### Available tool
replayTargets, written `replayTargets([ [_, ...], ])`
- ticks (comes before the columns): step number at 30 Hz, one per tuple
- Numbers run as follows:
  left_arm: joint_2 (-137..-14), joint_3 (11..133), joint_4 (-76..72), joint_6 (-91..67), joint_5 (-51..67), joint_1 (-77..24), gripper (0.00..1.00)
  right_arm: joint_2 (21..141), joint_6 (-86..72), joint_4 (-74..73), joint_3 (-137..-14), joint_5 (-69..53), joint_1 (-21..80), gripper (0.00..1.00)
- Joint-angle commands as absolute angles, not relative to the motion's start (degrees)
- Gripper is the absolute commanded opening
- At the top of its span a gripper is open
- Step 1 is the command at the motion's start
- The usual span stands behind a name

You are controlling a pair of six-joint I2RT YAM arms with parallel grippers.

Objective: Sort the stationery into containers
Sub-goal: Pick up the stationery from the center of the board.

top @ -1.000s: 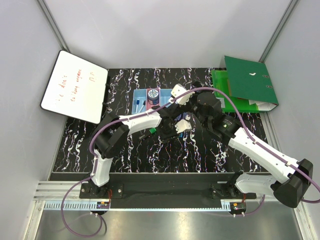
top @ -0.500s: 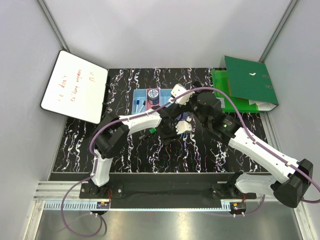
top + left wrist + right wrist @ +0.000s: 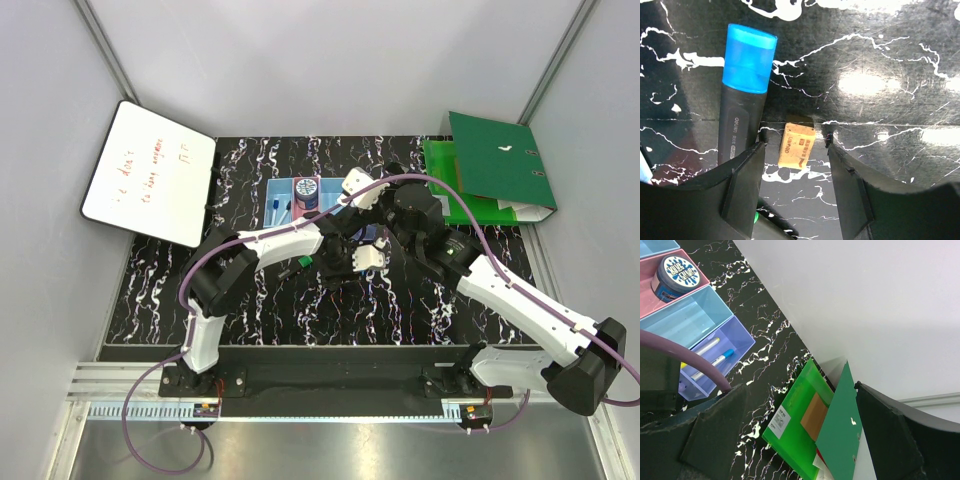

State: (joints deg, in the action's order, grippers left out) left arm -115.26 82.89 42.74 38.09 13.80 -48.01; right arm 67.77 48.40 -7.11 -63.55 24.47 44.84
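The row of containers [image 3: 300,198] is taken as the reference for all positions. The left gripper [image 3: 796,156] is positioned over the black marbled table [image 3: 880,60] on the near side of the row, towards its right end. Its jaws are spread, and a small tan eraser [image 3: 796,145] lies flat on the table between them; a gap is visible on each side of the eraser, so it is not gripped. A blue-capped dark marker [image 3: 745,95] lies just beside the eraser, and its lower end is hidden by one finger [image 3: 742,190]. A green-capped marker [image 3: 293,267] is seen on the table on the near side of the row, beside the left arm. The right gripper [image 3: 799,390] is held above the right end of the row with its jaws spread wide and nothing between them. Within the row, the pink bin [image 3: 652,307] contains a round blue roll [image 3: 674,272], and the purple bin [image 3: 737,346] at the right end contains two white markers [image 3: 715,361]. The light blue bin [image 3: 690,320] between them is empty. A purple cable [image 3: 685,352] crosses in front of the row in the right wrist view. A green binder [image 3: 495,165] is located to the right of the row, and a whiteboard [image 3: 150,175] to its left.
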Motion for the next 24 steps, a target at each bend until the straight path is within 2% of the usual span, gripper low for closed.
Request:
replayTargets([
  [1, -114.6, 85.5, 40.9, 42.5, 16.6, -48.7, 0.58, 68.1, 47.3, -5.6, -65.9, 23.3, 45.0, 0.97],
  [9, -115.7, 83.7, 40.9, 45.1, 15.6, -48.7, 0.52, 68.4, 47.2, -5.6, -66.4, 23.3, 45.1, 0.97],
  [13, -115.8, 83.1, 40.9, 45.6, 16.7, -48.8, 0.42, 68.6, 47.2, -5.6, -66.5, 23.3, 45.1, 0.97],
  [17, -116.1, 83.5, 41.0, 45.8, 17.0, -48.7, 0.26, 68.7, 47.2, -5.7, -66.8, 23.4, 45.1, 0.97],
  [24, -113.9, 83.8, 42.1, 44.2, 17.3, -48.5, 0.17, 68.4, 47.5, -5.7, -66.7, 24.1, 45.1, 0.97],
])
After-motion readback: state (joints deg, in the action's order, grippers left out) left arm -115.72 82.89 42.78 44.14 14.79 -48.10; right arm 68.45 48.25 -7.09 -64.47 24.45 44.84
